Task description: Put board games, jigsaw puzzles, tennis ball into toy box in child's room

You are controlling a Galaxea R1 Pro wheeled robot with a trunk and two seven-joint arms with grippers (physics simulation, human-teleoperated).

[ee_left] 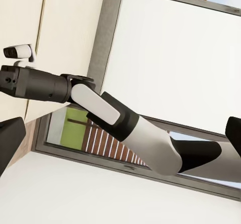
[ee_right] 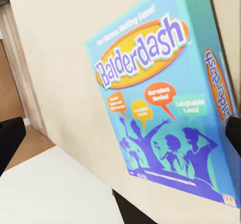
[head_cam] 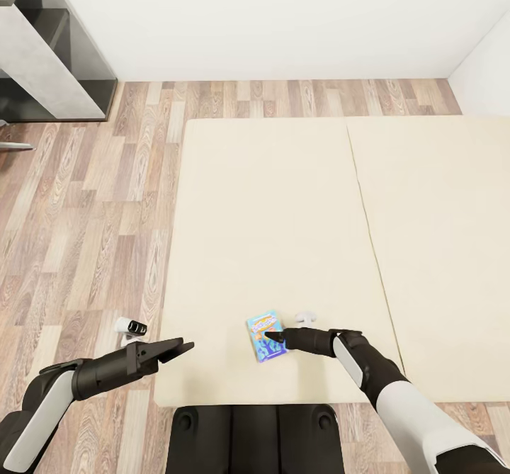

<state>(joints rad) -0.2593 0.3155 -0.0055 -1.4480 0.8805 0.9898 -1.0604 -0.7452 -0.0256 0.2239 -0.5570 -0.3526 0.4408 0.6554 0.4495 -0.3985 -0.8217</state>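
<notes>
On the bed [head_cam: 283,212], right gripper [head_cam: 273,334] spread astride the Balderdash box [head_cam: 265,335] for pickup; left gripper [head_cam: 180,348] apart, idle.

The blue game box [ee_right: 165,103], lying flat on the bed [ee_right: 65,48] straight ahead of the right claw [head_cam: 275,334], bears the only readable print. Its lid carries the title "Balderdash" in large purple letters on an orange oval. The same word runs along the box's side edge, on the side by one claw finger. Above the title a curved line of small lettering is too blurred to read. Below it, coloured speech bubbles hold small words; one seems to say "Laughable", another "Marvelous", the others cannot be made out.
</notes>
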